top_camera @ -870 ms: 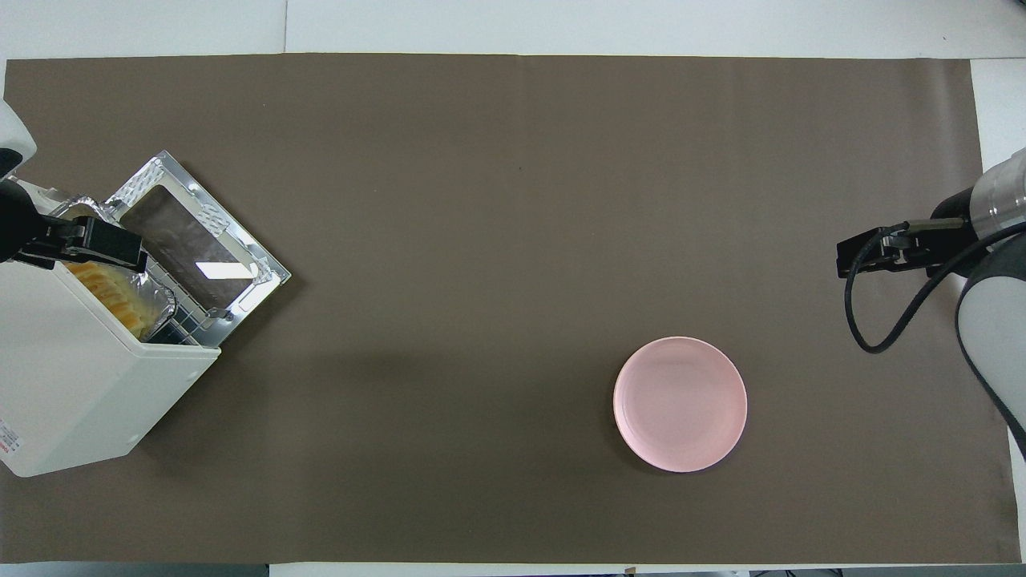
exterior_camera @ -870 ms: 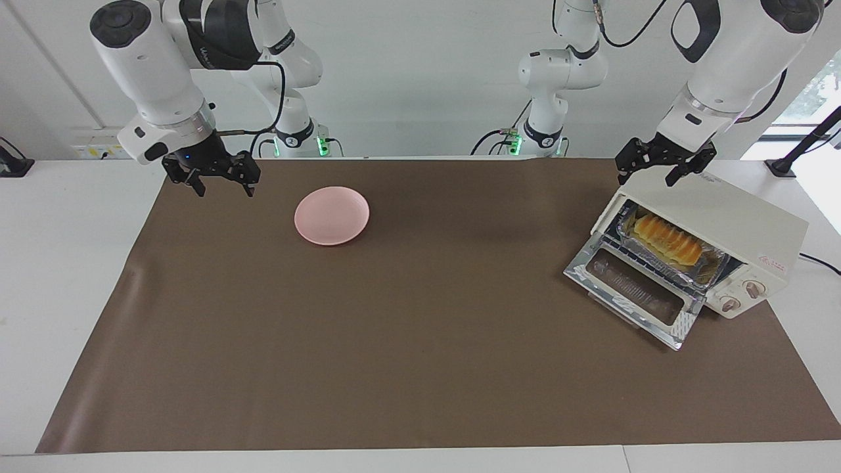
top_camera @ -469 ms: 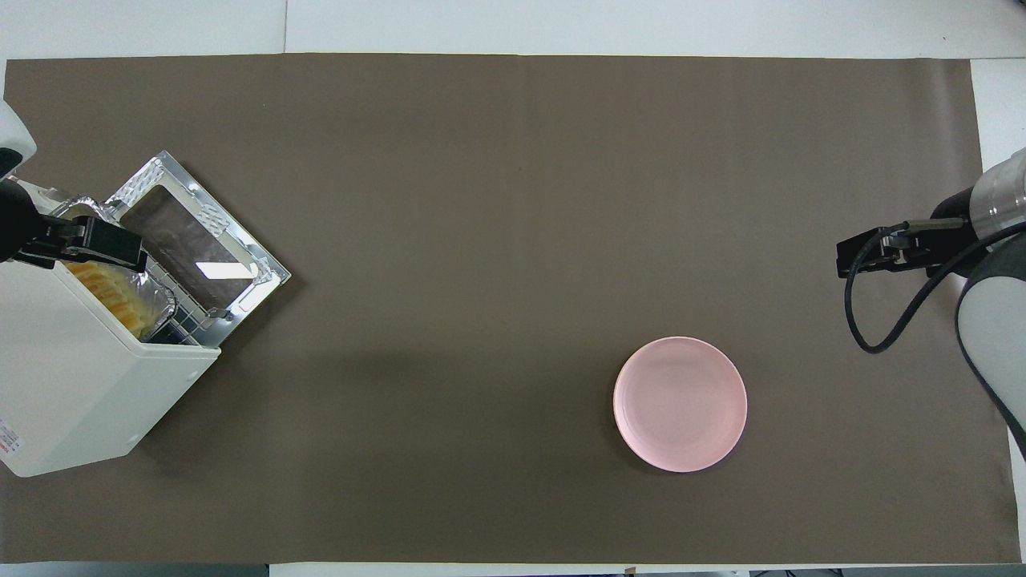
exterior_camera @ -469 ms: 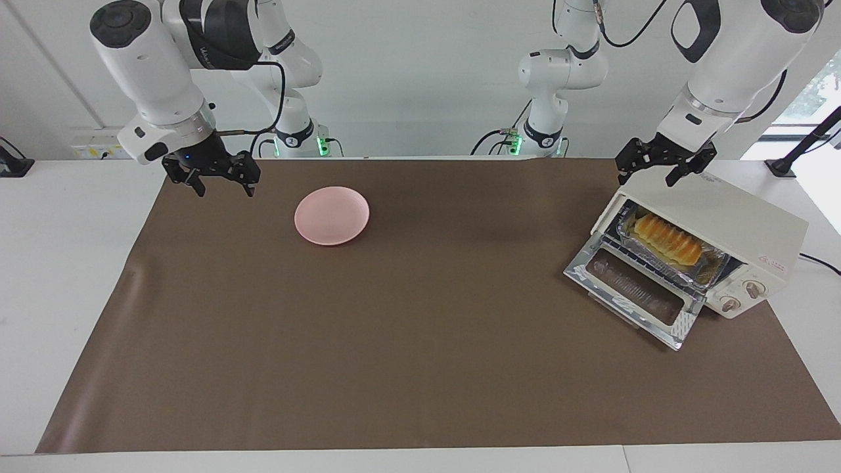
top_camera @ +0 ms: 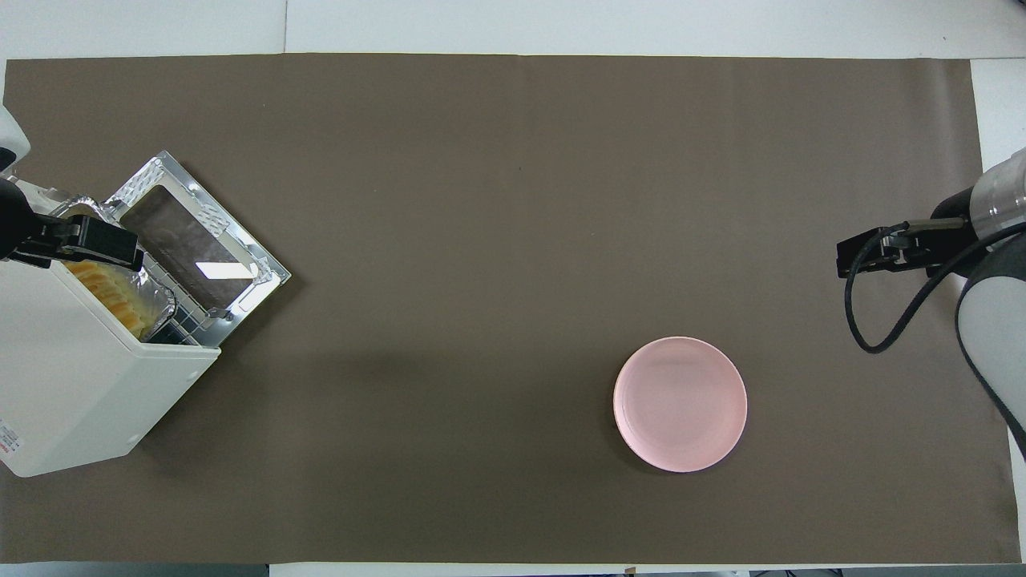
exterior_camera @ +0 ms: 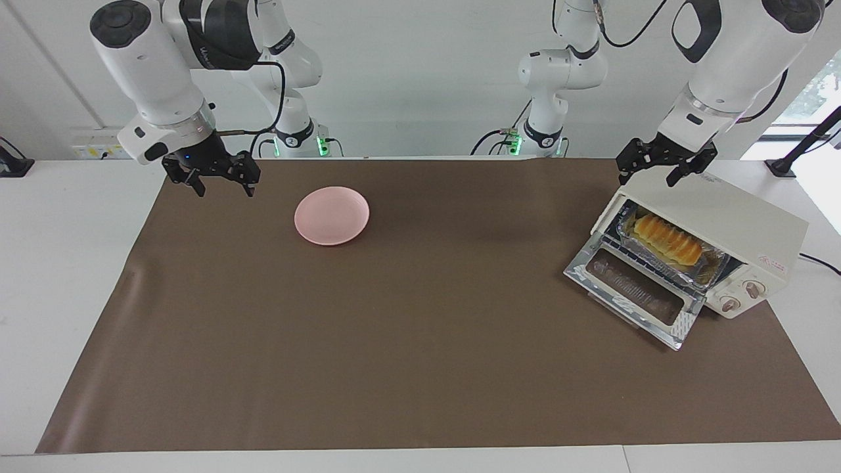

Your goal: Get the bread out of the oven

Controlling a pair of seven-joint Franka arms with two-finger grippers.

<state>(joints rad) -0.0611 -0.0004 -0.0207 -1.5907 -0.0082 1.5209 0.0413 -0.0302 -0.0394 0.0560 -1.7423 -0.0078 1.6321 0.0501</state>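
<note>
Though a little time has gone by, almost no change to see. Left claw (exterior_camera: 647,172) up over the top front edge of the oven (exterior_camera: 729,210), just as a moment ago, maybe shifted a tiny bit. Wide open, with nothing in it. Right claw (exterior_camera: 223,187) waiting in the air over the right arm's end of the table (exterior_camera: 420,341), near the pink plate (exterior_camera: 332,215). Also open, also holding nothing.

So no real step forward for the job yet. Bread (exterior_camera: 667,239) not grabbed, not lifted, not touched. Probably a short pause, or a very slow start, before going down to the open front.

Now the things that hold other things. Oven at the left arm's end of the table, with its glass door (exterior_camera: 634,292) folded all the way down and lying flat. Inside, on the dark wire rack, a shiny foil tray (exterior_camera: 713,266). In the tray, the bread, golden with ridges across it, lying the long way. Poking out a little past the oven's roof from above, so easy to see. Pink plate with nothing on it, well apart from the oven.

Next, most likely: bring the left claw down in front of the opening and close on the bread. Careful of the tray's thin rim and the oven's top edge on the way in.
</note>
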